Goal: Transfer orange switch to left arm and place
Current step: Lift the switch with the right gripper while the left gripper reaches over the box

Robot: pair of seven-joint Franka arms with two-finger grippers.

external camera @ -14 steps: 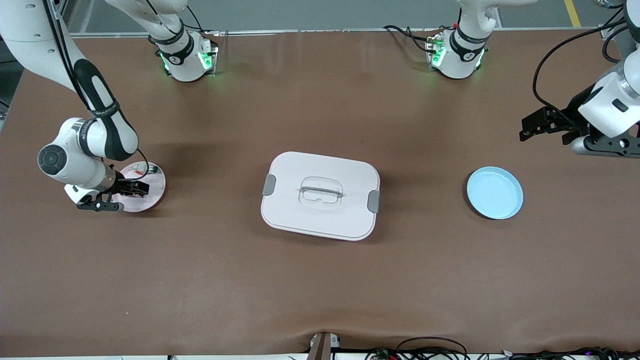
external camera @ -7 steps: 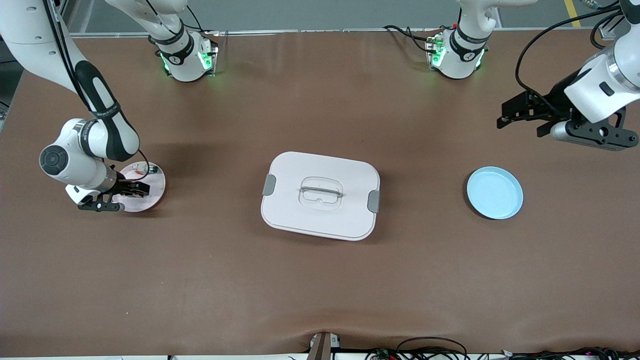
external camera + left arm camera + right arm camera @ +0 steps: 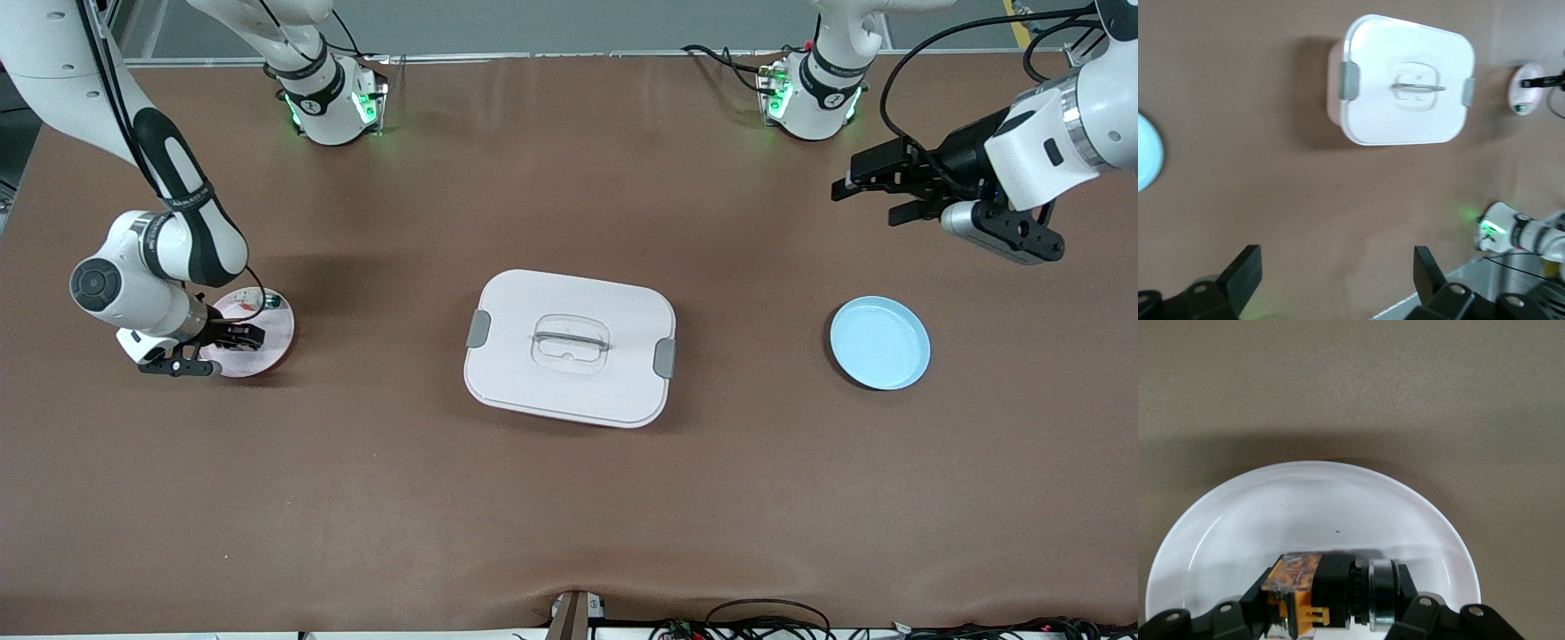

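Two matt claws: right claw (image 3: 1338,623) grips boxy orange switch (image 3: 1313,589); left claw (image 3: 1338,280) gapes.

I'm seeing a matt brown table covering (image 3: 356,498) (faintly grained up close) under the box (image 3: 569,347) — smooth, satiny white plastic — while the arms' (image 3: 191,240) white shells are shining glossy.

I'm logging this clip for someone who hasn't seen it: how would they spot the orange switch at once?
Start at the white box mid-table, then go toward the right arm's end to the pink plate. The right gripper is low over that plate, and the switch sits between its fingers: small, black, with an orange end. The other small part on the plate is green-capped.
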